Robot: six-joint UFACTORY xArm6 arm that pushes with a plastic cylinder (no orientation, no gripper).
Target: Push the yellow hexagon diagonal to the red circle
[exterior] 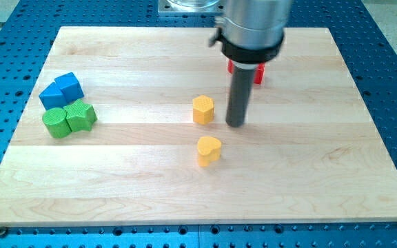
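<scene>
The yellow hexagon [202, 109] sits near the middle of the wooden board [309, 179]. My tip [236, 125] rests on the board just to the right of it, a small gap apart. A red block [256, 71] lies toward the view's top right of the tip, mostly hidden behind the arm's grey and black body [252, 31], so its shape is not clear. A second yellow block [209, 151], heart-like in shape, lies below the hexagon.
At the view's left, two blue blocks [60, 90] sit together, with a green round block [56, 122] and another green block [80, 116] touching just below them. A blue perforated table [391, 83] surrounds the board.
</scene>
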